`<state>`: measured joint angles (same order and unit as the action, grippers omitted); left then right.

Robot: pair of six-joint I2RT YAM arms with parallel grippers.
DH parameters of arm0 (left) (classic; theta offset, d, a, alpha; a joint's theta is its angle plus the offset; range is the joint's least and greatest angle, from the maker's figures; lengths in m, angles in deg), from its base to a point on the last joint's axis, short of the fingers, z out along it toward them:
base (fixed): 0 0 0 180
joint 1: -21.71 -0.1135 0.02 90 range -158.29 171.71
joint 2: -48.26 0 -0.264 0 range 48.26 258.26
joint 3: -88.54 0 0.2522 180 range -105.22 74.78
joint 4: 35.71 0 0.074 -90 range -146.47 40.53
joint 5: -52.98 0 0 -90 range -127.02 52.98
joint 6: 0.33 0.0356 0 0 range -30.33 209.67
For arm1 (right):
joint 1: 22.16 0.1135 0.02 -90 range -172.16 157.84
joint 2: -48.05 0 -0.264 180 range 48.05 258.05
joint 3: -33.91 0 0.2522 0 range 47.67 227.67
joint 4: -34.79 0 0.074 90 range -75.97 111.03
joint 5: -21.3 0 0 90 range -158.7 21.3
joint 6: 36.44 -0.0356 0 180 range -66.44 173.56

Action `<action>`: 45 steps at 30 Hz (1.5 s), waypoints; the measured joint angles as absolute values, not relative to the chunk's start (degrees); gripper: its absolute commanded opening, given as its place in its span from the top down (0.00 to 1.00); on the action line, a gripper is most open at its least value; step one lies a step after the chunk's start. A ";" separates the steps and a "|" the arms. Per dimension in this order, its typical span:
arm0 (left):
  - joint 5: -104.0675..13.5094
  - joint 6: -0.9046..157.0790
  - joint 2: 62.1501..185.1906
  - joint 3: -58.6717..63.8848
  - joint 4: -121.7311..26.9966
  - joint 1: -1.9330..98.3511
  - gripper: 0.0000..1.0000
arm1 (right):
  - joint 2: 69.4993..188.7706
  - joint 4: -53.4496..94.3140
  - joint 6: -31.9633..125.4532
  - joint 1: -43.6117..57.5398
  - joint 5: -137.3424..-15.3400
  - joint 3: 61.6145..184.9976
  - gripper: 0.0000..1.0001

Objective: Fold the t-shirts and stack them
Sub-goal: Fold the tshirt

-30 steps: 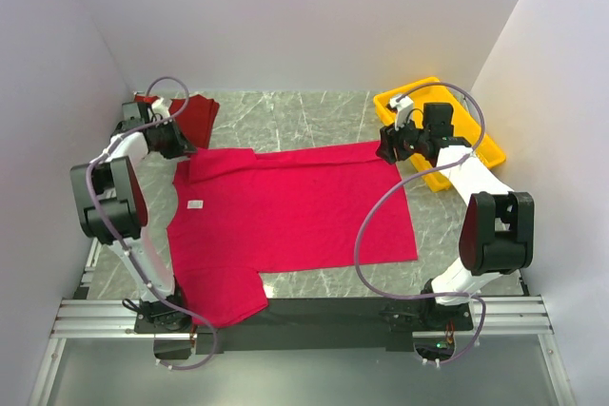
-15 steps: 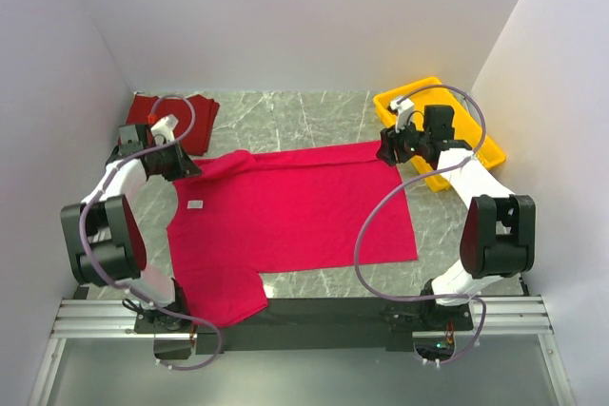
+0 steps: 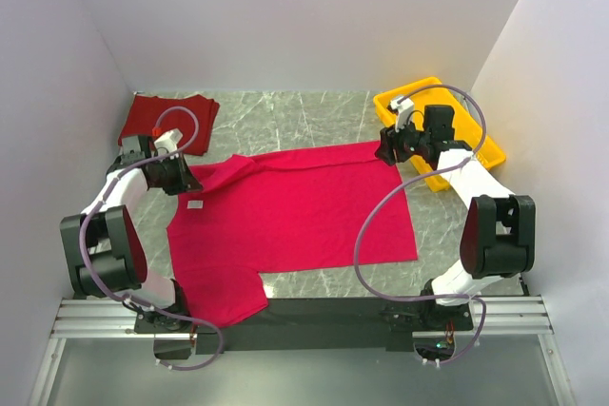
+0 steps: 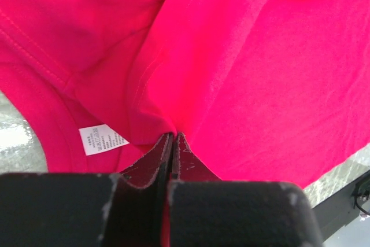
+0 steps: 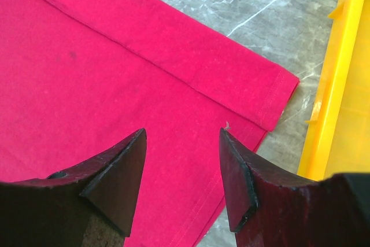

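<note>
The crimson t-shirt (image 3: 295, 206) lies spread on the marble table, its small white tag (image 3: 195, 204) near the left side. My left gripper (image 3: 186, 178) is shut on the shirt's far-left sleeve, pulling it inward; in the left wrist view the gripper (image 4: 172, 135) pinches crimson cloth (image 4: 243, 56) beside the tag (image 4: 101, 139). My right gripper (image 3: 387, 152) is open above the shirt's far-right corner; in the right wrist view the gripper (image 5: 182, 134) hangs over the hem corner (image 5: 254, 93). The maroon t-shirt (image 3: 171, 113) lies folded at the far left.
A yellow plastic tray (image 3: 476, 130) stands at the far right, its rim (image 5: 338, 85) close beside my right gripper. Grey walls close in the table on the left, back and right. A black rail (image 3: 304, 311) runs along the near edge.
My left gripper has moved nearer, dragging the crimson sleeve inward over the shirt and uncovering the maroon shirt. The right arm has stayed still.
</note>
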<state>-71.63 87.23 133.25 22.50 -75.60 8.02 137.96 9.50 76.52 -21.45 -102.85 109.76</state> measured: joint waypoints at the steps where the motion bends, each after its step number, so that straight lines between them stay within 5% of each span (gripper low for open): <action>1: -71.32 87.34 133.21 22.50 -75.67 8.02 0.94 | 137.94 9.67 76.50 -21.45 -102.85 109.63 0.40; 16: -56.98 85.79 130.39 21.63 -77.98 8.26 0.44 | 137.85 10.61 75.91 -21.45 -102.90 109.10 0.40; 21: -56.44 80.15 127.83 19.97 -74.88 8.30 0.39 | 137.85 10.63 75.91 -21.45 -102.96 109.10 0.40; 45: -56.11 78.03 159.61 -0.95 -75.82 20.50 0.42 | 137.85 10.42 75.91 -21.45 -103.33 109.10 0.40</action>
<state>-56.11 78.03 159.61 -0.95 -75.82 20.50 137.85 10.42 75.91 -21.45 -103.33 109.10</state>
